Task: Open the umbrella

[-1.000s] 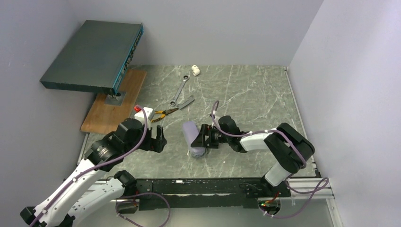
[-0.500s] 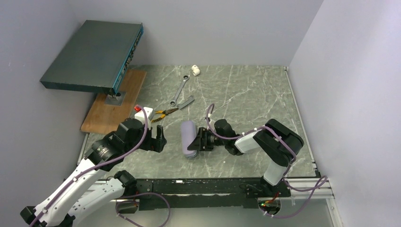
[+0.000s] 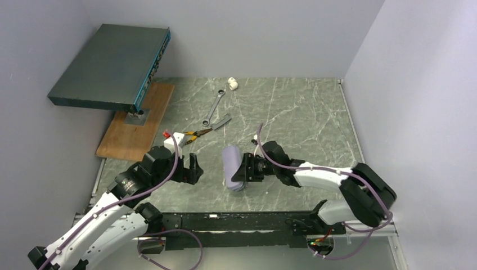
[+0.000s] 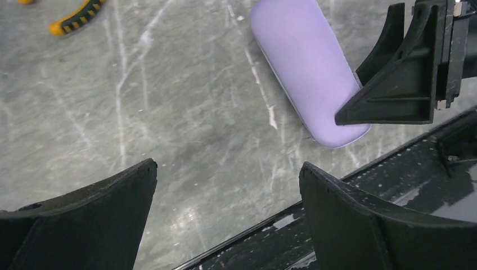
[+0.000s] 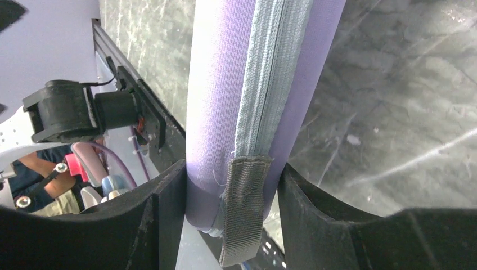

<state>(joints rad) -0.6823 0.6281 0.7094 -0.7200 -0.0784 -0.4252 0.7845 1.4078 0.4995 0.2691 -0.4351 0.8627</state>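
**(a)** The left end effector [image 4: 228, 165] hovers over the green marbled worktop [image 3: 304, 124], fingers spread wide and empty. It is just left of the case and apart from it.

**(b)** The lilac zip case [image 3: 232, 166] is closed and sits near the front edge of the worktop. No umbrella shows in any view; it is judged to be inside this case.

**(c)** The right end effector [image 5: 232, 169] pinches the near end of the case, one finger on each side. The zip seam [image 5: 270, 73] and the grey webbing tab [image 5: 244, 208] face the wrist camera.

**Risks.**
- The grip sits at the very end of a rounded shell, so a lift or tug could make the case pivot or slip out.
- The case is close to the front edge, so a slip could send it off the worktop.
- The fingers squeeze across the seam, pressing the halves together, which would likely resist unzipping.
- The fingers also flank the tab, leaving little room, so a reach from the left could knock the two end effectors together.

**Not resolved.**
- In the left wrist view the pliers [image 4: 84, 14] are cut off at the top.
- In the same view a right finger covers part of the near end of the case.
- The zip slider cannot be made out.
- The far end of the case lies outside the right wrist view.
- It cannot be told whether the case rests on the worktop or is raised just off it.
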